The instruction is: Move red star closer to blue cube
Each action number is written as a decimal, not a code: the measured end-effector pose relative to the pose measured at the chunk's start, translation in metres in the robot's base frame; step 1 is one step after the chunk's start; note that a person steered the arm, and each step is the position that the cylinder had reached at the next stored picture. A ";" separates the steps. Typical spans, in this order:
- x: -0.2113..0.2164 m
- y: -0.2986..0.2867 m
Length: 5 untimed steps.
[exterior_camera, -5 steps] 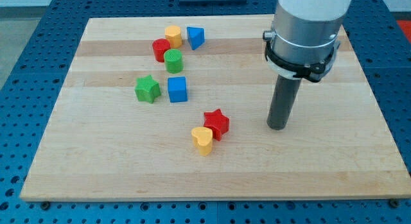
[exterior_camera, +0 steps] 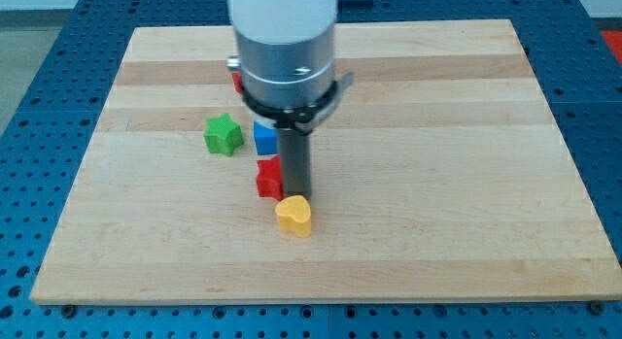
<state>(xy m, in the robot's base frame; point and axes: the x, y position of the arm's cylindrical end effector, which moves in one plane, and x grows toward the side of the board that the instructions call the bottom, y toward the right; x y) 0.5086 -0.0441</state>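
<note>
Blue metal with rows of small holes lies all around a pale wooden board [exterior_camera: 466, 184]. On the board sits the red star [exterior_camera: 268, 177], a small bumpy red block, partly hidden by the dark rod on its right side. It is near the middle of the board, a bit to the left. The blue cube [exterior_camera: 264, 137] is just behind it, on the far side, very close, but I cannot tell if they touch. A green star [exterior_camera: 223, 135] stands to the left of the blue cube, a little apart from it. A yellow heart [exterior_camera: 293, 216] lies just in front of the red star, on the near side and a little to the right. My tip [exterior_camera: 294, 194] is down on the board, right against the red star's right side and just behind the yellow heart. It holds nothing; it is only a rod. A bit of another red block [exterior_camera: 236, 81] peeks out far back, behind the big grey arm [exterior_camera: 284, 38]. No boxes or bowls are on the board
</note>
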 end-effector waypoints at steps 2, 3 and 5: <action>-0.012 -0.029; -0.027 -0.013; -0.052 -0.006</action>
<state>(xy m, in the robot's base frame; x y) 0.4567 -0.0504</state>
